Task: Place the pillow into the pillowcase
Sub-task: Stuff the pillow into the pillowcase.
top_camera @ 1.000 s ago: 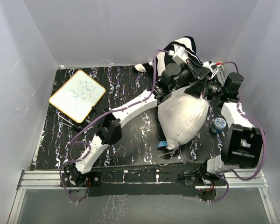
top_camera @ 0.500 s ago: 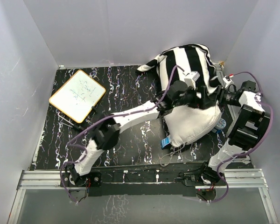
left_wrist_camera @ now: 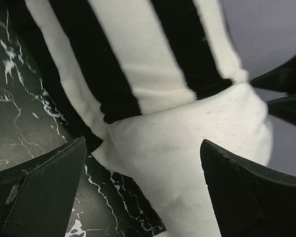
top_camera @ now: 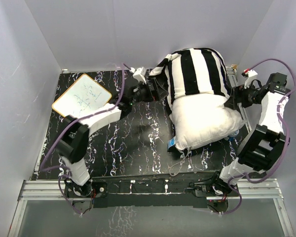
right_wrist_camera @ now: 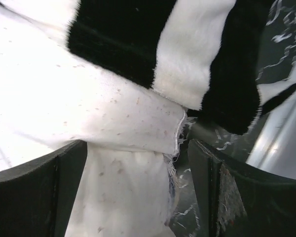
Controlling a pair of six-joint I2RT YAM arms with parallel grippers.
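The white pillow [top_camera: 202, 121] lies at the right of the table, its far half inside the black-and-white striped pillowcase [top_camera: 195, 69]. The near half sticks out bare. My left gripper [top_camera: 155, 90] stands open just left of the pillowcase's edge, holding nothing. In the left wrist view the pillow [left_wrist_camera: 187, 148] and the pillowcase [left_wrist_camera: 138, 54] lie ahead of my left gripper [left_wrist_camera: 143, 182]. My right gripper [top_camera: 235, 98] is open at the pillow's right side. In the right wrist view the pillow's corner [right_wrist_camera: 123, 163] hangs loose between the spread jaws of my right gripper [right_wrist_camera: 138, 187], under the pillowcase hem [right_wrist_camera: 187, 64].
A small whiteboard [top_camera: 81, 100] lies at the table's far left. A blue object [top_camera: 233, 132] peeks out by the pillow's right side and a blue tag [top_camera: 171, 144] at its near left corner. White walls close in behind and at both sides.
Both grippers have opened and let go. The left arm swung left, the right arm drew back to the right. The pillowcase now covers the pillow's far half, and the pillow has settled on the table.
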